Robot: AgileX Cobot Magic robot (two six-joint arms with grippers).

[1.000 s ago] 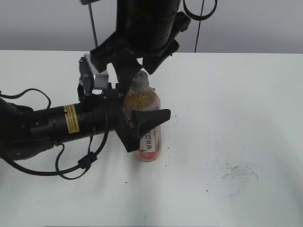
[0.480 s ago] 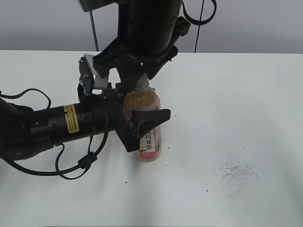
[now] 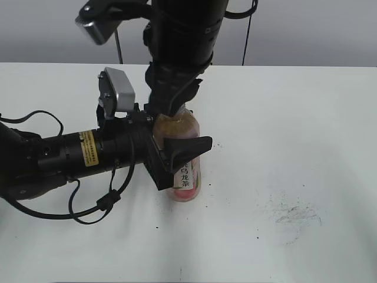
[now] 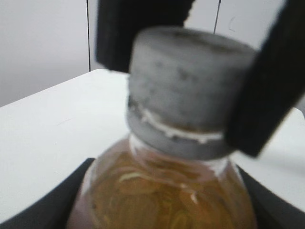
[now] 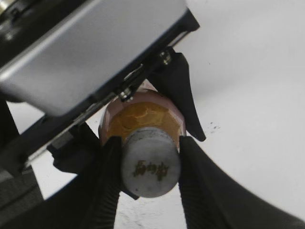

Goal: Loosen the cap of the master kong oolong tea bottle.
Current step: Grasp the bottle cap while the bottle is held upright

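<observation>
The master kong oolong tea bottle [image 3: 187, 160] stands upright on the white table, amber tea inside, pink-and-white label low down. My left gripper [image 3: 177, 150] is shut on its body from the left; the tea-filled shoulder [image 4: 167, 191] fills the left wrist view. The white-grey cap [image 5: 150, 164] with faint print on top sits between the black fingers of my right gripper [image 5: 150, 167], which comes down from above and is shut on it. The cap also shows close up in the left wrist view [image 4: 188, 90]. In the exterior view the right gripper [image 3: 171, 106] hides the cap.
The white table [image 3: 294, 147] stretches around the bottle, with grey scuff marks [image 3: 291, 215] at the front right. The left arm's black body and cables [image 3: 59, 156] lie low across the left side. A grey wall stands behind.
My right gripper has come down over the bottle top and turned, and its fingers now close on the cap. The left gripper and bottle have stayed in place.
</observation>
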